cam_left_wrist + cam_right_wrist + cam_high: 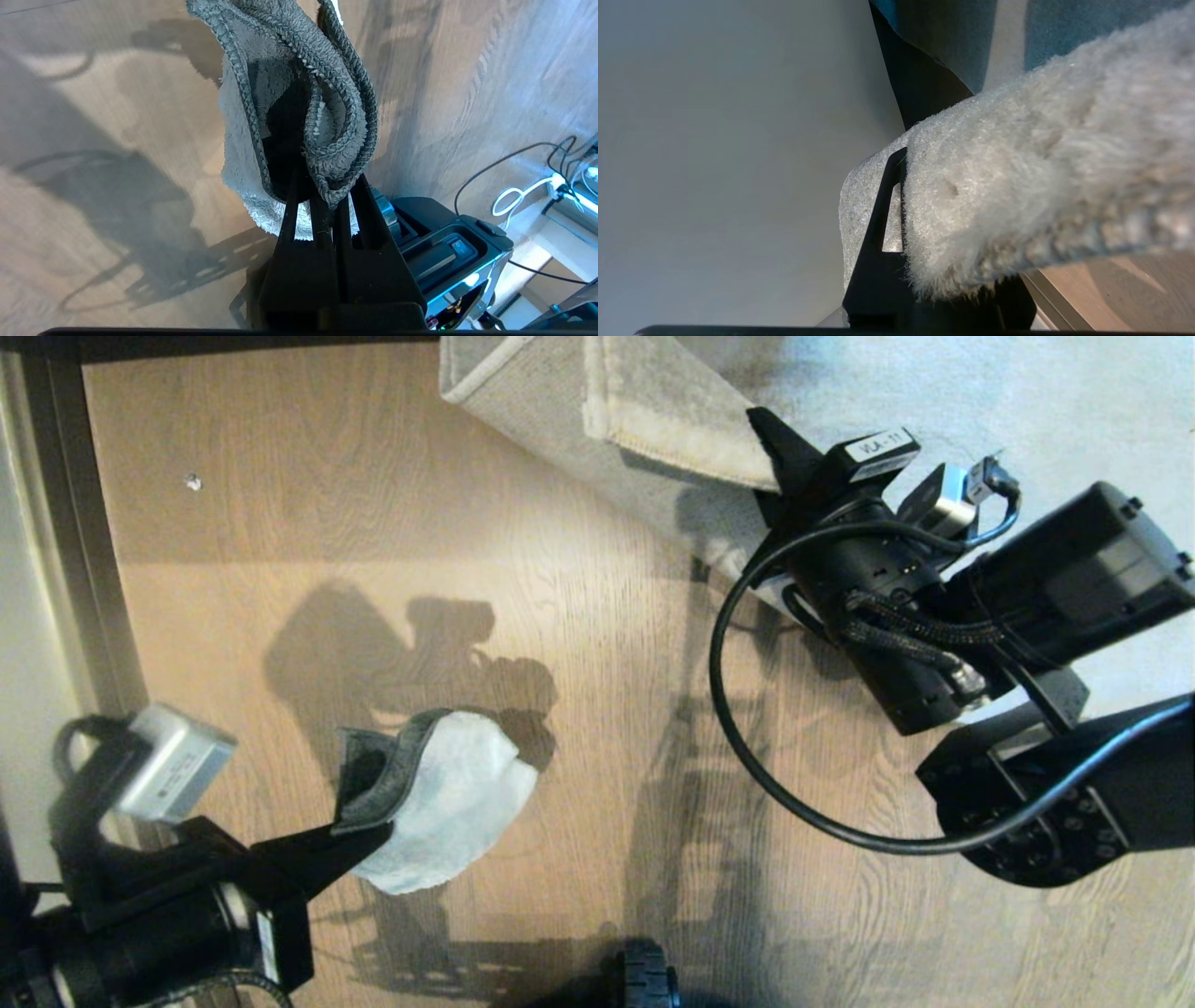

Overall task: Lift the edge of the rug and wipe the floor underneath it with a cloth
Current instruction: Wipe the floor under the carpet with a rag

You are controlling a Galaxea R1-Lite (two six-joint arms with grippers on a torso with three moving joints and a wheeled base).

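My right gripper (pixel 767 434) is shut on the rug edge (pixel 653 420) at the top centre of the head view. It holds the hemmed border folded up and back, so the plain beige backing shows. In the right wrist view the fluffy rug edge (pixel 1017 186) covers one finger. My left gripper (pixel 373 831), at the lower left, is shut on the cloth (pixel 457 803), a pale fluffy wad with a dark grey side. The cloth (pixel 289 93) bunches around the fingers in the left wrist view. It hangs over the bare wood-grain floor (pixel 373 523), well short of the lifted rug.
A dark baseboard strip (pixel 84 523) runs along the left side by the wall. A small white speck (pixel 193 482) lies on the planks. The robot's base wheel (pixel 649 980) shows at the bottom centre. Cables (pixel 514 196) trail beside the base (pixel 448 252).
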